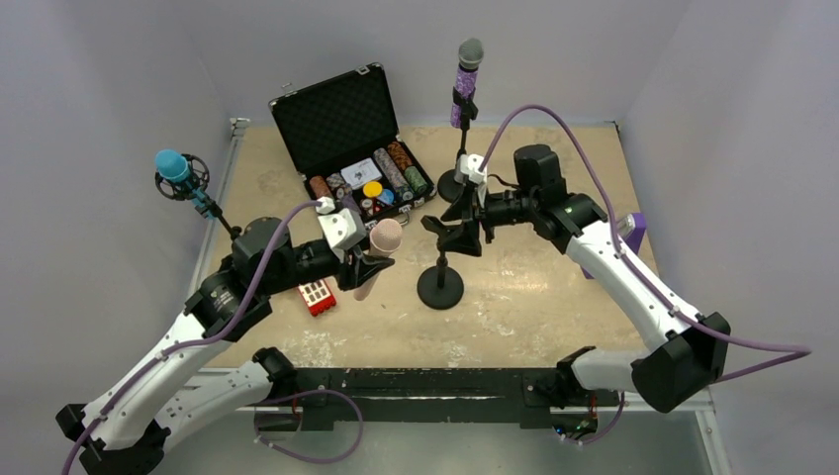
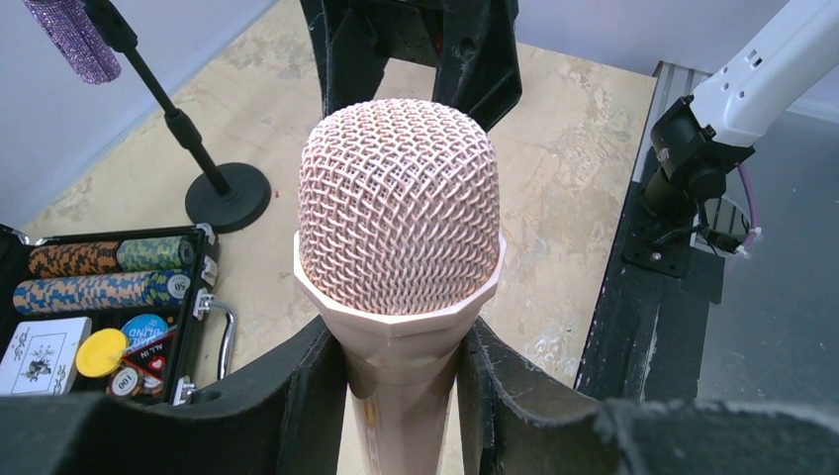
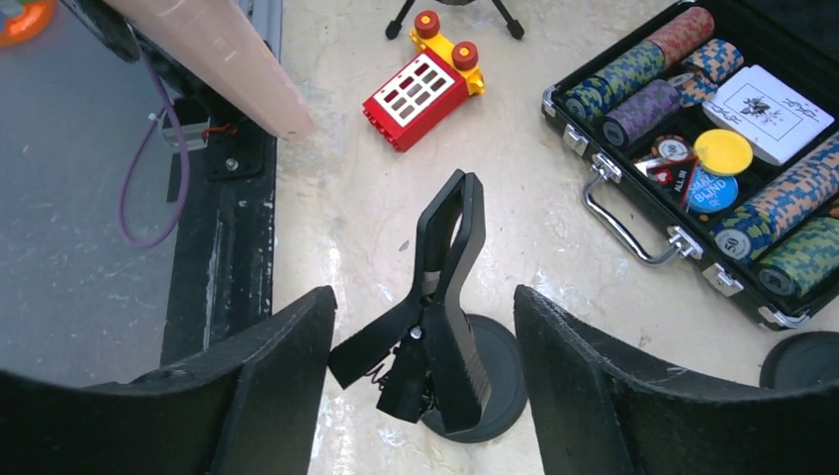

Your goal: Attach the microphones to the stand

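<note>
Showing only overhead: blue microphone (image 1: 172, 165)

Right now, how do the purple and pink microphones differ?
The purple microphone is clipped upright on a stand; the pink microphone is gripped in the left hand. The purple one is glittery with a silver head; the pink one is plain, head included. Both are stick microphones.

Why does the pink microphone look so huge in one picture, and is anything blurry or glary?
Left wrist view: the peach-pink microphone sits right at the lens, so it looms large, mesh sharp, the gripper fingers beneath soft-edged. Right wrist view: a pale sheen on the table beside the stand's clip. Top view: even light, faint shadows, nothing blurred.
</note>
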`<state>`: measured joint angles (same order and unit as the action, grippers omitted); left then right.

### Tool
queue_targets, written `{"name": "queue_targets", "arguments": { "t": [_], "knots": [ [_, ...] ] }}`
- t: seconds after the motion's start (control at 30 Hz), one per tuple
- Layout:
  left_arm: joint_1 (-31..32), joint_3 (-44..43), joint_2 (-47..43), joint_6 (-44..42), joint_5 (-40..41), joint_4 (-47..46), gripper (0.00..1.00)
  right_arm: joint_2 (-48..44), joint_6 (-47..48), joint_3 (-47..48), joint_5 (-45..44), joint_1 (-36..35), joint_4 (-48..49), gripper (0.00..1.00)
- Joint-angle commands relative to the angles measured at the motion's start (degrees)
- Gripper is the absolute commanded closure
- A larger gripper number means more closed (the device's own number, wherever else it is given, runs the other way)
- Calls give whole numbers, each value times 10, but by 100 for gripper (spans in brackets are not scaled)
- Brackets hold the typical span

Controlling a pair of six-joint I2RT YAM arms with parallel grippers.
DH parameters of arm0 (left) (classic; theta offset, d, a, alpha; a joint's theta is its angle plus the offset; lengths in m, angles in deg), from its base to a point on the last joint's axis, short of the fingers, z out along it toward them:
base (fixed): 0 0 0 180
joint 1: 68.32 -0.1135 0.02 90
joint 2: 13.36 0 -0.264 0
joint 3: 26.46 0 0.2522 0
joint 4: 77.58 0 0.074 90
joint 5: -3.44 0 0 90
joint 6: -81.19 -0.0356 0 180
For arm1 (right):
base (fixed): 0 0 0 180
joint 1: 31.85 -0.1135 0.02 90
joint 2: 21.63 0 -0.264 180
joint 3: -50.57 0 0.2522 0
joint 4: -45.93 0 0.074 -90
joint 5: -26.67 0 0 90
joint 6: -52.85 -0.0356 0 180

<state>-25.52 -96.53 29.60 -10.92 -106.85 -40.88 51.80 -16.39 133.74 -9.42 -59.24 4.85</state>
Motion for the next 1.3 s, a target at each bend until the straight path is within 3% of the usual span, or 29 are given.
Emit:
{"name": "queue_targets", "arguments": {
  "t": [0.0,0.13,0.23,0.6,0.83,0.9,0.97,1.03,1.27],
  "knots": [
    [-1,5,-12,9,-1,-35,100,11,-31,35,-34,-11,31,35],
    [-2,5,-13,9,-2,-33,100,40,-3,66,-28,-19,0,58],
    [-2,5,-15,6,-1,-29,100,56,23,102,-16,-19,-36,69],
    [-2,5,-19,-6,-8,-23,100,110,200,195,28,-18,-218,72],
    [-2,-11,-3,-22,-27,-22,100,160,296,269,64,-18,-320,87],
    [-2,-21,5,-28,-28,-20,100,165,301,290,66,-16,-336,81],
    [-3,-30,15,-35,-28,-22,100,161,298,310,81,-6,-349,56],
    [-3,-44,30,-43,-29,-24,100,147,290,314,109,8,-348,43],
    [-14,-92,95,-61,-59,-40,100,84,271,223,155,46,-274,31]
  ]
}}
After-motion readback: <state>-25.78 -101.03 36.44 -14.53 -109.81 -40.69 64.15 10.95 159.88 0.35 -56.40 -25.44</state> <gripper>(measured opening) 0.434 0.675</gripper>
